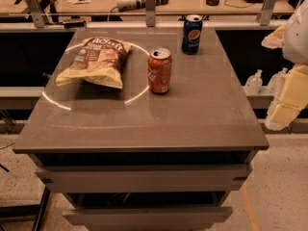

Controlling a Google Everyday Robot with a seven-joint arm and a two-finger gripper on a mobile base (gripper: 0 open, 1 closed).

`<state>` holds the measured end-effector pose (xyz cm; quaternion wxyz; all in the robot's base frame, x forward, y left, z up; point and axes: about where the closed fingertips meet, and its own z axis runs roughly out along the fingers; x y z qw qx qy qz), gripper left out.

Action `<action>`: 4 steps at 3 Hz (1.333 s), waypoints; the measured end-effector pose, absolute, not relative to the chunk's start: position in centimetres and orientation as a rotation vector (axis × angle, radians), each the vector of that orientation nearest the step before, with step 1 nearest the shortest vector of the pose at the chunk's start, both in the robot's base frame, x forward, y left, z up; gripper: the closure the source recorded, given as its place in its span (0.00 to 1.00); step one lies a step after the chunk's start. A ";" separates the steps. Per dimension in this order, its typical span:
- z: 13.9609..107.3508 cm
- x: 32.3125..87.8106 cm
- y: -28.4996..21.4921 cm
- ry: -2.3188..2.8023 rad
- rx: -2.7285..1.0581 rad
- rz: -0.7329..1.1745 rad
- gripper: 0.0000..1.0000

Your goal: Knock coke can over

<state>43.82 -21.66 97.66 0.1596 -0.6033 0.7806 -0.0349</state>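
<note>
The coke can point(159, 71) stands upright near the middle of the grey table top point(192, 114). It is red-orange with white script and a silver top. My gripper point(288, 99) shows as white and cream parts at the right edge of the camera view, off the table's right side. It is well apart from the can and higher than its top. Part of the gripper is cut off by the picture's edge.
A blue Pepsi can point(192, 33) stands upright behind and to the right of the coke can. A yellow and brown chip bag point(96, 61) lies to its left. Plastic bottles point(253, 82) stand on a ledge past the table's right side. A railing point(150, 6) runs behind.
</note>
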 end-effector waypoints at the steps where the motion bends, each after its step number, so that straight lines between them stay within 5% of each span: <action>1: 97.7 43.8 -21.7 2.231 -1.724 -0.100 0.00; 4: 92.0 45.7 -26.0 1.893 -1.524 0.382 0.00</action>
